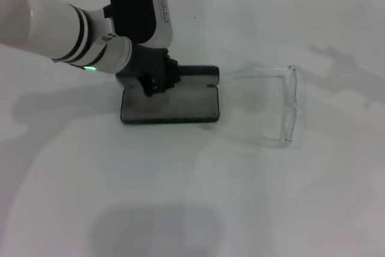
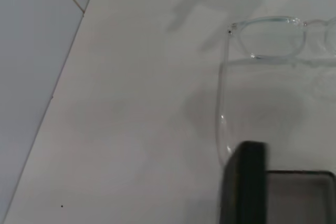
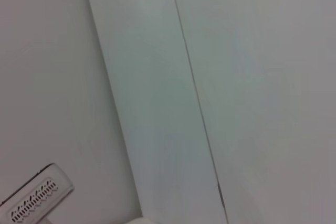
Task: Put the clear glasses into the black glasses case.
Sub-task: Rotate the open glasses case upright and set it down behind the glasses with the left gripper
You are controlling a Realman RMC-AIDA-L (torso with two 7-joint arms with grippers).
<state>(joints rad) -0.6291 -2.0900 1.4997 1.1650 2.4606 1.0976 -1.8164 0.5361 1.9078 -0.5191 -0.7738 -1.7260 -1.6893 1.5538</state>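
Left gripper: you have the left gripper down at the far left edge of the case, by the hinge side. Its dark fingers bunch over the raised lid edge, and you cannot tell whether they are clamped on it or only pressing, though they stand more than half open.
Case: it lies open on the bench, grey lining up. The lid stands along the far edge as a dark bar.
Why held so: your gripper there likely props the lid back and pins the case, so the tray stays open and does not slide.
Glasses: the glasses lie on the bench just beside the case's right end, outside it. The arms are unfolded and point towards the case, the lens on the far side from it. One arm tip comes close to the case corner; the wrist view shows it just beside the lid.
Why they lie so: arms open, they look too spread to drop in as they are; you will likely need to fold or angle them.
Right arm: not seen over the bench; its wrist camera shows only pale wall panels and a vent.
Writing: none readable; no lettering shows on the case from here.
Progress: glasses not yet in the case.
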